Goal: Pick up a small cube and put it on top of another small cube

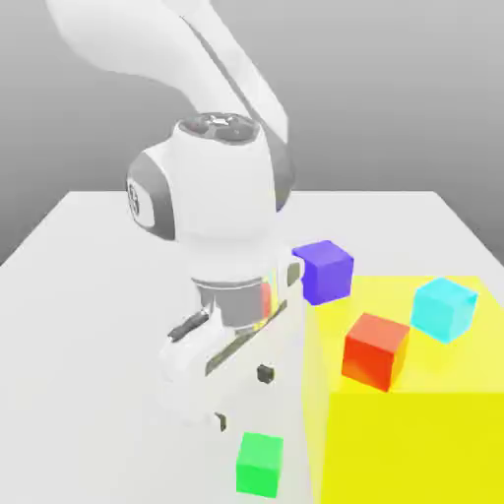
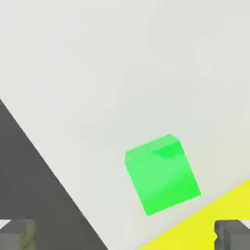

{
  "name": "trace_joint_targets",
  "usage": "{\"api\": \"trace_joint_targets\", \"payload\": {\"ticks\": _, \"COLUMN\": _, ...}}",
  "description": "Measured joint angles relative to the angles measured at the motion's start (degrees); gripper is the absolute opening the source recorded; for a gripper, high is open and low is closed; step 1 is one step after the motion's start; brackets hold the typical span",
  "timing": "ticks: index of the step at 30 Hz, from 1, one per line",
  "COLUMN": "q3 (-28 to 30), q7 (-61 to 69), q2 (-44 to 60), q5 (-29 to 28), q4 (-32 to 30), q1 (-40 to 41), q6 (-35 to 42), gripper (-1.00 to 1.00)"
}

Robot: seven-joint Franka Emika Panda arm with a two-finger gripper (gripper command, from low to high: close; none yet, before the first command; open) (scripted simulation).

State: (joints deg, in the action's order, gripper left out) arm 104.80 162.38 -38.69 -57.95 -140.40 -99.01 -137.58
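Note:
The small bright-green cube (image 1: 259,465) (image 2: 162,174) lies on the white table, close to the side of the big yellow block (image 1: 423,433). My gripper (image 1: 241,399) (image 2: 125,237) hangs well above the table, almost over the green cube and apart from it. It is open, its fingertips (image 2: 17,234) spread wide with nothing between them. The small red-orange cube (image 1: 375,350) rests on top of the yellow block, to the exterior view's right of my hand.
On the yellow block a cyan cube (image 1: 444,308) sits beyond the red-orange one, and a purple-blue cube (image 1: 323,271) stands at the block's far corner. The yellow block's edge (image 2: 205,229) runs close beside the green cube. The table's edge (image 2: 49,171) drops to dark floor nearby.

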Motion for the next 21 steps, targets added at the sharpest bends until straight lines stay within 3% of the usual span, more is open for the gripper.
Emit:
{"api": "trace_joint_targets", "payload": {"ticks": 3, "q3": 2.3, "q7": 3.2, "q2": -6.9, "q5": -8.8, "q4": 0.7, "q1": -2.6, "q6": 5.0, "gripper": 0.0}}
{"api": "trace_joint_targets", "payload": {"ticks": 7, "q3": 11.1, "q7": 1.0, "q2": -11.2, "q5": -16.7, "q4": 3.0, "q1": -9.3, "q6": 2.9, "gripper": 0.0}}
{"api": "trace_joint_targets", "payload": {"ticks": 8, "q3": 13.1, "q7": 0.0, "q2": -12.4, "q5": -18.6, "q4": 3.6, "q1": -10.7, "q6": 2.4, "gripper": -1.0}}
{"api": "trace_joint_targets", "payload": {"ticks": 15, "q3": 13.4, "q7": -0.3, "q2": -12.7, "q5": -19.3, "q4": 3.8, "q1": -10.9, "q6": 2.4, "gripper": -1.0}}
{"api": "trace_joint_targets", "payload": {"ticks": 21, "q3": -0.1, "q7": 1.3, "q2": -8.5, "q5": -10.1, "q4": 1.4, "q1": -0.8, "q6": 7.7, "gripper": -1.0}}
